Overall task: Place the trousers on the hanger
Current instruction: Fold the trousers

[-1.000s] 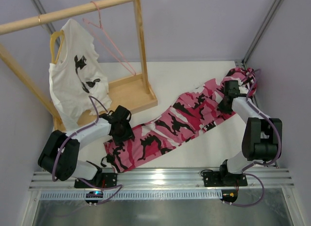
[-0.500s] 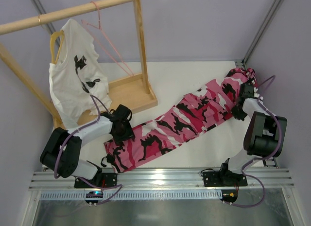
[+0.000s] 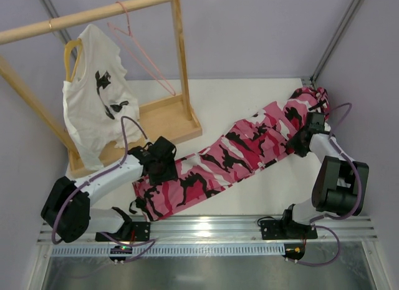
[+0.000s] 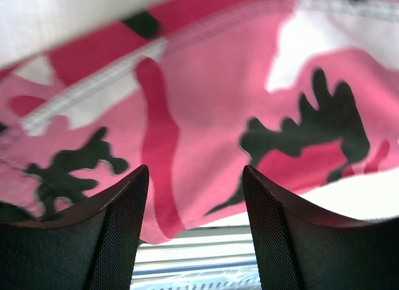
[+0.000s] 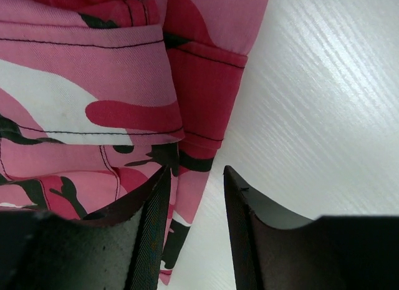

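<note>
Now the left fingers (image 4: 112, 240) and right fingers (image 5: 265, 237) are both apart, holding nothing, over the soft, floppy, light trousers (image 3: 237, 154), so I would pinch a thick sewn edge.

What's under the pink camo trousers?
The white table shows beside the trousers, so they seem to lie flat on it. The cloth covers that stretch of table, so anything small beneath it cannot be seen.
</note>
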Controlling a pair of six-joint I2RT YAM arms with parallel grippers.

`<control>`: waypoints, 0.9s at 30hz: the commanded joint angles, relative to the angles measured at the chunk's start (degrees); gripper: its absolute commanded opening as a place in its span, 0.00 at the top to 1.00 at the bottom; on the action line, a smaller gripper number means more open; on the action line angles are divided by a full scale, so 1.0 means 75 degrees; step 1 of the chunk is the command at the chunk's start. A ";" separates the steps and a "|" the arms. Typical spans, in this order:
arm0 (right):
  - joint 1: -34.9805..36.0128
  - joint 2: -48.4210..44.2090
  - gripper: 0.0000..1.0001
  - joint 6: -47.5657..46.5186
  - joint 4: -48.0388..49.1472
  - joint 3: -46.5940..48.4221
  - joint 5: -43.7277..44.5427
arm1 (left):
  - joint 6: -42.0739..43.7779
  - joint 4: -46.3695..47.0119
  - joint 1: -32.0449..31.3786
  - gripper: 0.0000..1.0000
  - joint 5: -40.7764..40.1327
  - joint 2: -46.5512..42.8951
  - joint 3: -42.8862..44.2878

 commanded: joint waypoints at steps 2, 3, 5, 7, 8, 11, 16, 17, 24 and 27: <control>-0.0017 0.0024 0.57 -0.0240 0.0464 -0.0156 -0.0450 | -0.0258 0.0682 -0.0653 0.37 0.0641 0.0074 -0.0372; -0.0029 -0.0093 0.56 -0.0229 0.0534 -0.0192 -0.0693 | -0.0316 0.0880 -0.0770 0.37 0.0909 0.0144 -0.0490; -0.0017 -0.0187 0.56 -0.0135 0.0757 -0.0367 -0.0836 | -0.0515 0.1478 -0.0876 0.38 0.1133 0.0343 -0.0898; -0.0029 -0.0235 0.56 -0.0018 0.1107 -0.0531 -0.1035 | -0.0621 0.1807 -0.0935 0.38 0.1310 0.0473 -0.1123; -0.0029 -0.0177 0.56 0.0006 0.1167 -0.0544 -0.1047 | -0.0703 0.1959 -0.0935 0.38 0.1275 0.0601 -0.1228; -0.0017 0.0116 0.56 0.0041 0.1378 -0.0509 -0.1012 | -0.0715 0.1762 -0.0935 0.38 0.0971 0.0871 -0.1229; -0.0040 0.0317 0.72 0.0041 0.1332 -0.0345 -0.0580 | -0.0914 0.1562 -0.0935 0.42 0.0548 0.1177 -0.1264; -0.0041 0.0316 0.84 0.0006 0.1274 -0.0298 -0.0265 | -0.0949 0.1574 -0.0935 0.43 0.0537 0.1142 -0.1322; -0.0368 0.0305 0.96 -0.0252 0.0713 0.0124 0.0532 | -0.1078 0.1270 -0.0935 0.42 0.0267 0.0778 -0.1615; -0.0580 0.0106 0.96 -0.0158 0.0664 0.0008 0.0781 | -0.1125 0.1257 -0.0935 0.42 0.0279 0.0743 -0.1709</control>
